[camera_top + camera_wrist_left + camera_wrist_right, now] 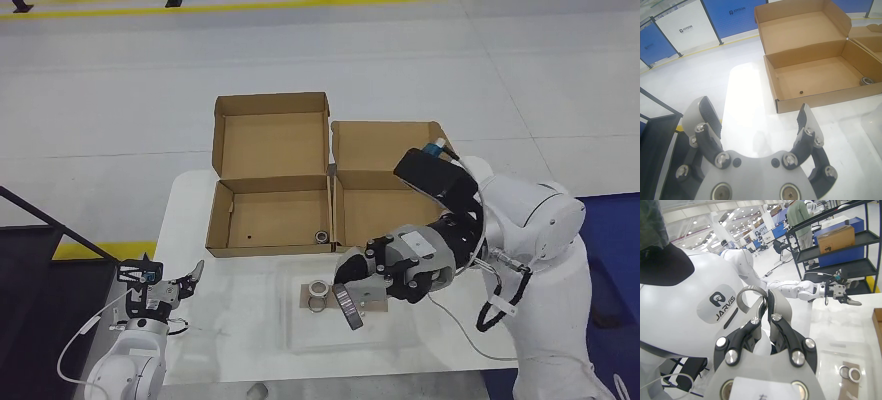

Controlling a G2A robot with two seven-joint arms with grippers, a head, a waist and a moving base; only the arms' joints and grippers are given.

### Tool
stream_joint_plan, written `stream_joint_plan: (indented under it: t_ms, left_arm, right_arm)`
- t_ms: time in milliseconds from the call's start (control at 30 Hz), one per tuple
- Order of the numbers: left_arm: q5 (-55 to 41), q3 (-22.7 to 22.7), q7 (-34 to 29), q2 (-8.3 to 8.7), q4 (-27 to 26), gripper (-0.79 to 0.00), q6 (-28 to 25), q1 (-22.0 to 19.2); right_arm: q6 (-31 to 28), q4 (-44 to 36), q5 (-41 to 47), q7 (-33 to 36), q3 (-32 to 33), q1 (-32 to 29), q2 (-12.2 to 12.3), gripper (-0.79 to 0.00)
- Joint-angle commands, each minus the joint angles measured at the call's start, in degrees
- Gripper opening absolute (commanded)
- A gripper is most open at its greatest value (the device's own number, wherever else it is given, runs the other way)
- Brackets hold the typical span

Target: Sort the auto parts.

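A white table [230, 300] is carrying two open cardboard boxes side by side at its far half, lids standing up behind them. The left box [270, 215] is holding a bearing [866, 81] in its near corner next to the other box, and a small dark piece [801, 92] is lying near its front wall; what that piece is cannot be told. The right box [385, 210] is sitting touching it.

In front of the boxes a clear tray [310, 335] is lying on the table, with a brown card pad [848, 387] inside.

The right gripper [766, 298] is hanging above this tray, its fingers pinching the wall of a metal ring [742, 305], which is sticking out to one side of the tips, clear of the table.

The left gripper [754, 102] is hovering over the table's near left corner, well apart from the tray, its fingers spread wide and holding nothing.

A pair of flat rings [849, 373] is resting on the pad, touching each other.
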Motion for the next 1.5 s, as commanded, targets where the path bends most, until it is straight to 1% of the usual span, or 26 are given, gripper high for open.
stream_joint_plan:
  t_ms: [0,67,233,333,500,533,767,800,867,1000,1133,1233,1300,1467]
  left_arm:
    - [0.0,0.0,0.0,0.0,0.0,0.0,0.0,0.0]
    - [0.0,0.0,0.0,0.0,0.0,0.0,0.0,0.0]
    - [0.0,0.0,0.0,0.0,0.0,0.0,0.0,0.0]
    - [0.0,0.0,0.0,0.0,0.0,0.0,0.0,0.0]
    - [0.0,0.0,0.0,0.0,0.0,0.0,0.0,0.0]
    - [0.0,0.0,0.0,0.0,0.0,0.0,0.0,0.0]
    - [0.0,0.0,0.0,0.0,0.0,0.0,0.0,0.0]
    - [0.0,0.0,0.0,0.0,0.0,0.0,0.0,0.0]
    - [0.0,0.0,0.0,0.0,0.0,0.0,0.0,0.0]
    - [0.0,0.0,0.0,0.0,0.0,0.0,0.0,0.0]
    - [0.0,0.0,0.0,0.0,0.0,0.0,0.0,0.0]
    - [0.0,0.0,0.0,0.0,0.0,0.0,0.0,0.0]
    - [0.0,0.0,0.0,0.0,0.0,0.0,0.0,0.0]
    - [0.0,0.0,0.0,0.0,0.0,0.0,0.0,0.0]
  right_arm:
    - [0.3,-0.5,-0.4,-0.3,0.4,-0.2,0.3,-0.785]
    - [0.4,-0.3,1.8,-1.1,0.5,-0.7,0.4,-0.785]
    - [0.1,1.9,18.8,-4.7,-1.4,-2.4,-0.1,-0.785]
    - [-0.5,3.3,26.6,-5.7,-2.4,-2.9,-0.4,-0.785]
    - [0.1,4.6,34.5,-5.8,-4.0,-3.2,-0.9,-0.785]
    - [0.1,4.3,34.0,-4.5,-4.2,-2.8,-0.9,-0.785]
    - [0.3,4.2,34.2,-5.0,-4.3,-2.9,-0.9,-0.785]
    - [2.2,3.9,36.0,-7.4,-4.9,-3.8,-1.0,-0.785]
    - [3.9,3.1,39.1,-9.8,-5.4,-4.5,-1.1,-0.785]
    - [10.0,4.0,42.8,-12.5,-6.5,-5.6,-1.2,-0.785]
    - [13.5,4.1,47.0,-14.7,-7.7,-7.0,-1.4,-0.785]
    - [14.7,3.9,48.0,-15.2,-8.3,-7.6,-1.6,-0.785]
    - [14.1,3.2,46.5,-14.5,-8.1,-7.2,-1.6,-0.785]
    - [14.1,3.2,46.5,-14.5,-8.1,-7.2,-1.6,-0.785]
